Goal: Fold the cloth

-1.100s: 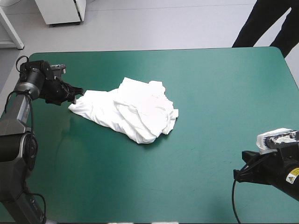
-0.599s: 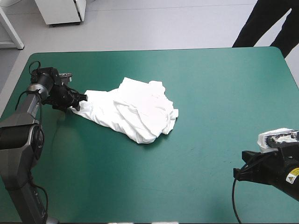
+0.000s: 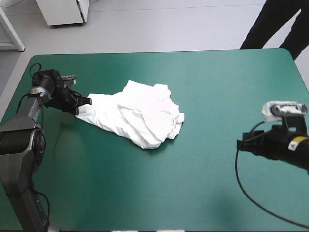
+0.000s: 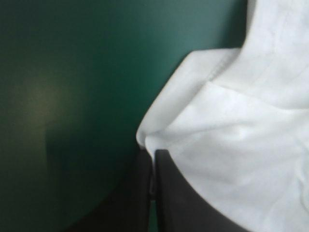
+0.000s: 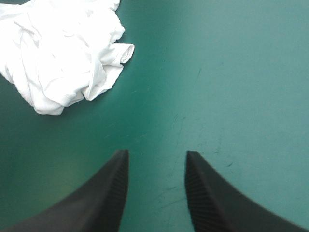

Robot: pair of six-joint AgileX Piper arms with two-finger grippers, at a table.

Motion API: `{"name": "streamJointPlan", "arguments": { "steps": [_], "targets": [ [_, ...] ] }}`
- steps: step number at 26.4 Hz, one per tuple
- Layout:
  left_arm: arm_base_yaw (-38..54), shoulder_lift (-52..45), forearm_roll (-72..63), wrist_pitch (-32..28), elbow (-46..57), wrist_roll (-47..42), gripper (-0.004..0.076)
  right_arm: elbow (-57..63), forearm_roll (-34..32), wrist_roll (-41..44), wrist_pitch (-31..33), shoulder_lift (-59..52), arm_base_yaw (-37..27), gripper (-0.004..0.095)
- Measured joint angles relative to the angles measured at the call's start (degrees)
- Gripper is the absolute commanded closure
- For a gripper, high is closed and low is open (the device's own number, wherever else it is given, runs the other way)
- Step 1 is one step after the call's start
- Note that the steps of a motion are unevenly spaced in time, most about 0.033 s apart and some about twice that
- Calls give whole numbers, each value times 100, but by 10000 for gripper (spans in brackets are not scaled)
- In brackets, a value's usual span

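The white T-shirt [image 3: 137, 115] lies as a crumpled heap left of the table's middle. My left gripper [image 3: 82, 102] is at the heap's left edge, shut on a fold of the T-shirt. In the left wrist view the black fingers [image 4: 164, 193] meet in one arch, with the T-shirt [image 4: 236, 145] bunched at their tip [image 4: 153, 162]. My right gripper [image 3: 240, 144] hovers near the table's right side, well apart from the shirt. Its fingers stand open [image 5: 155, 162] over bare cover, and the T-shirt [image 5: 63, 53] lies ahead of them and off to one side.
Teal-green cover [image 3: 159, 193] stretches bare in front of the heap and between it and the right gripper. The table's far edge [image 3: 154, 51] runs behind the shirt.
My left gripper has shut on the shirt's left edge. The right gripper has opened, and its arm has shifted a little toward the table's middle and up.
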Motion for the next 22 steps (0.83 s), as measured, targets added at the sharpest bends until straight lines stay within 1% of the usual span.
{"name": "streamJointPlan", "arguments": {
  "steps": [1,3,6,8,10,12,14,16,22],
  "targets": [
    [0,0,-6,0,0,0,746,-302,26,-33,88,298,0,366],
    [0,0,-10,0,0,0,746,-991,204,-109,415,1253,0,405],
    [4,0,-28,0,0,5,746,-2051,643,-366,585,2642,60,414],
    [4,0,-28,0,0,5,746,-2525,668,-399,651,3195,191,415],
    [4,0,-40,0,0,5,746,-2964,598,-436,700,3664,406,418],
    [4,0,-74,-12,0,5,746,-3291,340,-428,711,4093,704,418],
    [4,0,-131,-27,0,65,746,-3567,40,-289,718,4509,1027,418],
    [4,7,-186,-34,0,107,746,-3750,-65,-143,684,4838,1234,418],
    [6,7,-196,-39,0,217,746,-3899,-106,-33,562,5614,1323,426]
  ]
}}
